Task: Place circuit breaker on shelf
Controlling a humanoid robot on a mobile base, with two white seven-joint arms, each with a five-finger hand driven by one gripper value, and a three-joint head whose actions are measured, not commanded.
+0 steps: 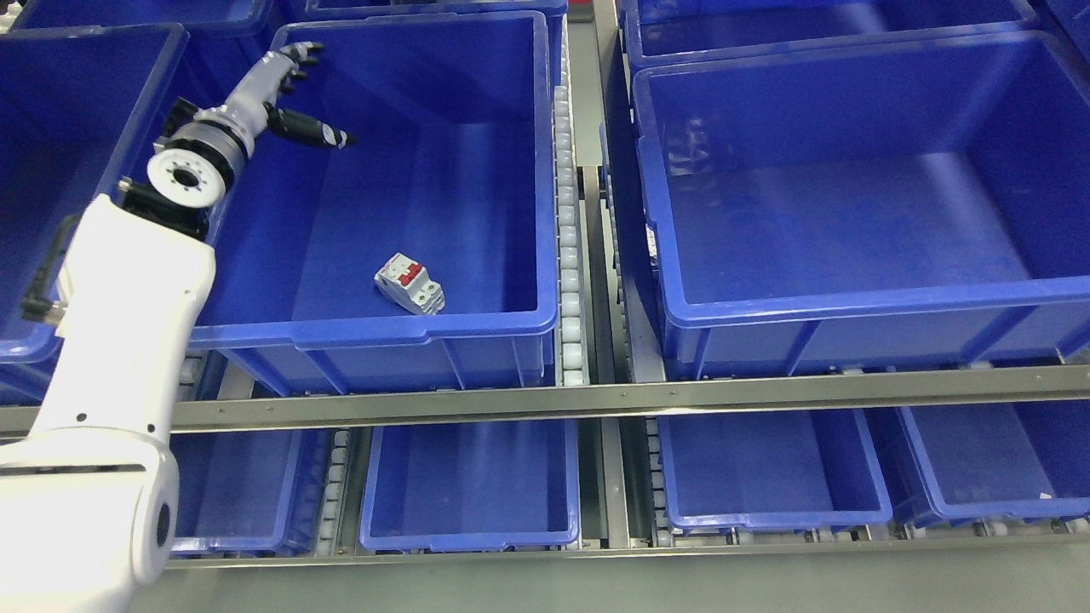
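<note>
The circuit breaker (410,283) lies on the floor of a blue bin (375,328) on the upper shelf level, close to the bin's near wall. Its long axis runs diagonally, from upper left down to lower right in the head view, and the face with the red switches is turned up. The left hand (285,85) is well apart from it, raised over the bin's far left corner, fingers loosely spread and holding nothing, thumb jutting toward the right. The white left arm (119,340) comes up from the lower left.
</note>
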